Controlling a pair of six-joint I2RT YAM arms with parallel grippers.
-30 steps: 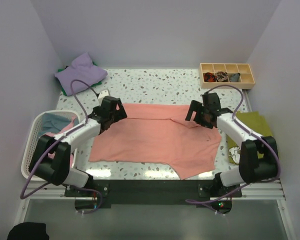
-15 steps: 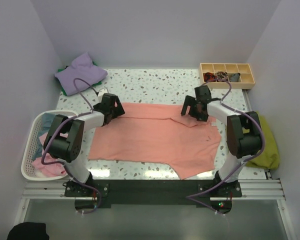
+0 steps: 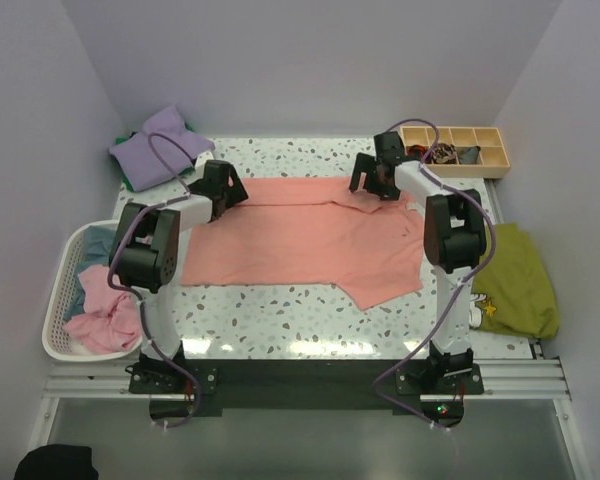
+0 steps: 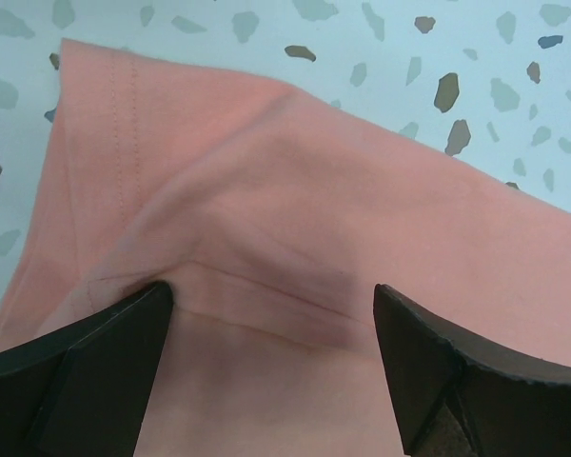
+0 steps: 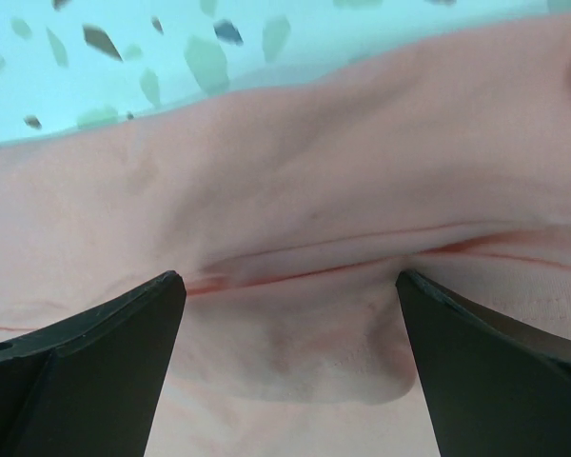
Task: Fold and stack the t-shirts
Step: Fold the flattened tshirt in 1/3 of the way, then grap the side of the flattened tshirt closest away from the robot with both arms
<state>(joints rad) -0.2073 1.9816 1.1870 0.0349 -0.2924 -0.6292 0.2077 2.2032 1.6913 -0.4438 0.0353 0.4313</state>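
Both arms have stretched toward the back, dragging the large salmon-pink cotton t-shirt (image 3: 300,235) along the speckled table (image 3: 300,160), so its far edge, running left-right, lies under the left gripper (image 3: 223,185) and right gripper (image 3: 368,180), both spread wide, clamping nothing.

White terrazzo table (image 3: 300,308) with dark speckles, carrying shirts and a tray.
A salmon-pink t-shirt (image 3: 300,240) lies spread nearly flat across the middle of the frame, its lower right corner jutting toward the near edge. In the upper left corner a lavender shirt (image 3: 160,145) sits bunched on a green one (image 3: 128,183), of which only an edge peeks out. A wooden compartment tray (image 3: 470,171) stands in the upper right corner. An olive-green shirt (image 3: 515,280) lies crumpled at the right edge, apart from the salmon one.
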